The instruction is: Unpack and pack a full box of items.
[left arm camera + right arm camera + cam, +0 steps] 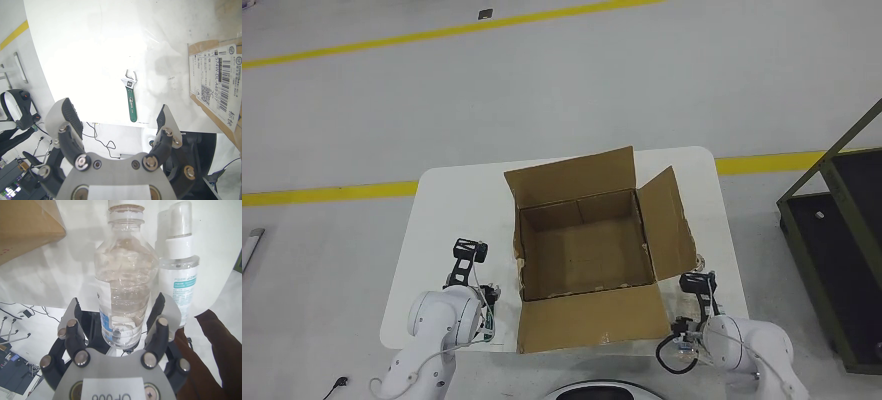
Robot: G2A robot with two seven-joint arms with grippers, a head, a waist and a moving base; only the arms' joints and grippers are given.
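1. Two hands sat low at the near edge of the table (457, 225), one on either side of the cardboard box (587, 320). The box's flaps were folded out and its bare floor was showing.
2. Wide open, the left hand (115, 106) gripped nothing.
3. Green-handled wrench (130, 100) lay flat on the table just ahead of that hand, in line with the gap between its fingers. Its head pointed away from the hand and its handle end was at the table's edge.
4. Labelled box wall stood off to one side of the same hand, apart from the wrench.
5. Fingers apart, the right hand (119, 298) straddled the lower body of a clear water bottle (125, 275). A gap showed at one pad; at the other, contact could not be told. Not clamped.
6. Bottle's white cap pointed away from the hand.
7. Spray bottle (179, 275) with a clear cap lay alongside the water bottle, just outside one finger. A box corner was farther off on the opposite side.
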